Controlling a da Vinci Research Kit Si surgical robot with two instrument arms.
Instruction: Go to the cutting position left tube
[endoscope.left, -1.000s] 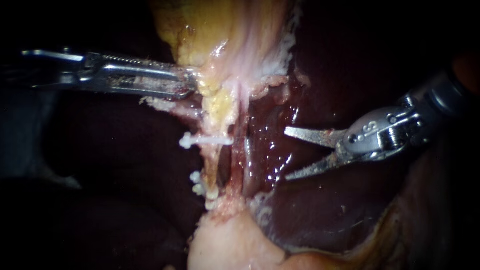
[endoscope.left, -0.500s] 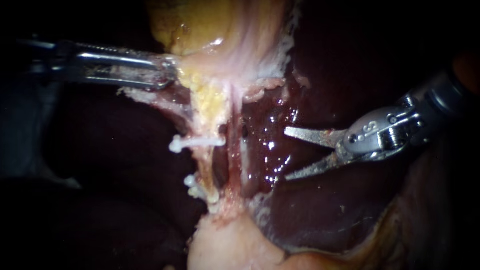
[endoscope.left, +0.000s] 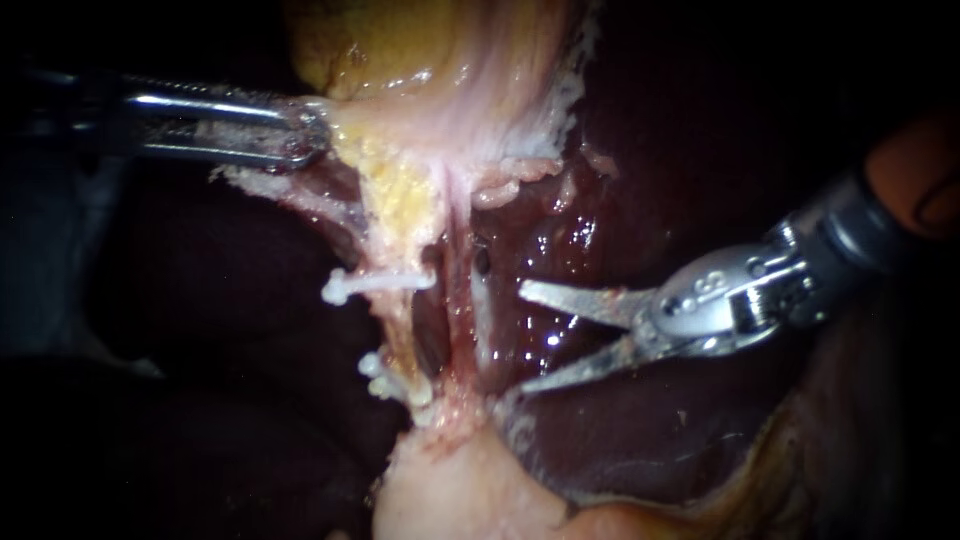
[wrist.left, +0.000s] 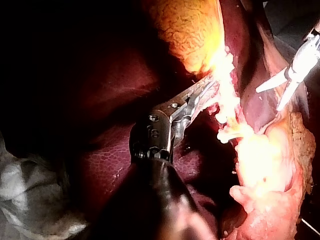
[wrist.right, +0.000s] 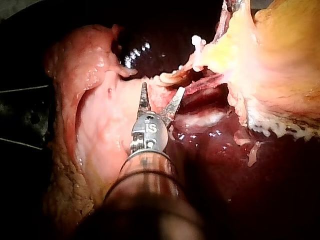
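The left instrument (endoscope.left: 300, 135) comes in at the upper left. Its jaws pinch the edge of the gallbladder (endoscope.left: 420, 50). The left tube (endoscope.left: 403, 325) runs down the middle of the frame with white clips (endoscope.left: 375, 284) on it. The right instrument (endoscope.left: 522, 338) is at the right, blades spread wide, near the tubes but not touching them.

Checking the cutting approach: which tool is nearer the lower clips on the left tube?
Right. The right tool, open, sits level with the lower clips without touching them; the left tool grips the gallbladder far above.
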